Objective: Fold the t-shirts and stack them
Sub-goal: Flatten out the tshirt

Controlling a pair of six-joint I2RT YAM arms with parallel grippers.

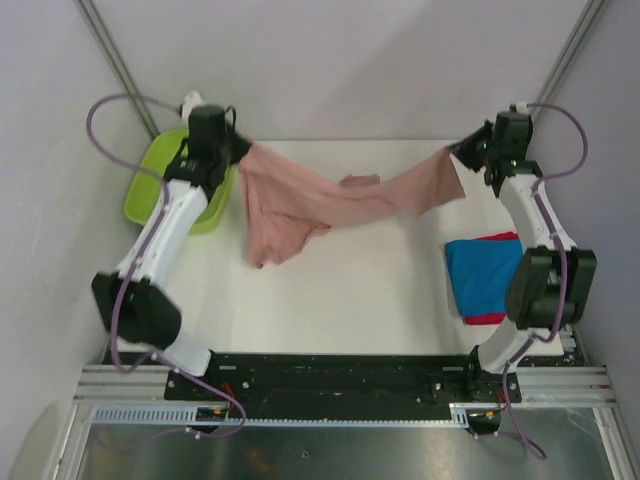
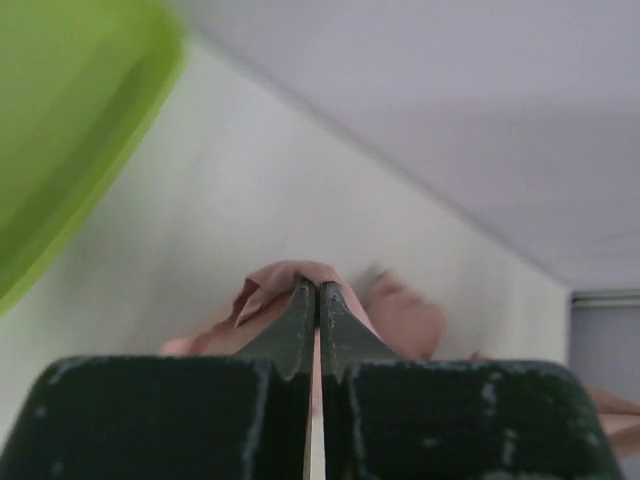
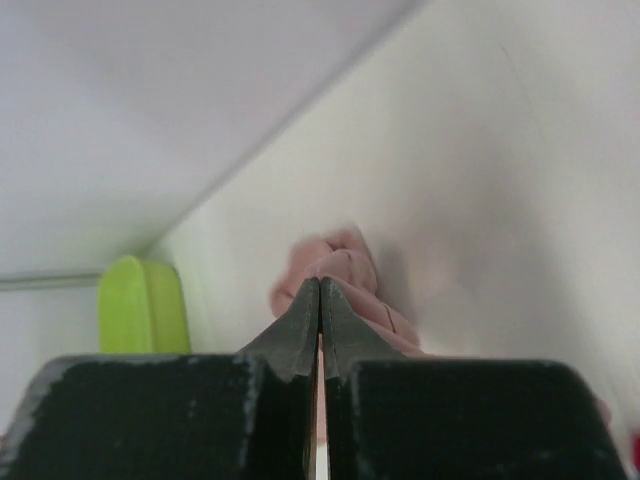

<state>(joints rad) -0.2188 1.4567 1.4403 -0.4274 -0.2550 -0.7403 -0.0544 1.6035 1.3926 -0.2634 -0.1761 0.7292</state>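
The left gripper [image 2: 318, 288] has its two fingers pressed together with no gap between the tips, pinching a fold of the dusty pink t-shirt [image 1: 300, 205] at the far left of the table [image 1: 350, 290]. The right gripper [image 3: 319, 283] is clamped in the same way on the other end of that shirt at the far right. The shirt hangs between them as a sagging band across the far part of the table. A larger bunch of cloth droops from the left end toward the near side, and the overhead view does not settle whether its lowest edge touches the surface. Its print is not visible. The lime-green tub [image 1: 150, 188] sits at the far left corner, just beside the left gripper and partly under that arm. At the right edge, near the right arm's elbow and well apart from the pink shirt, the blue t-shirt [image 1: 480, 275] lies folded on top of the red t-shirt [image 1: 487, 320]. Only thin strips of the red one show at the stack's far and near edges.
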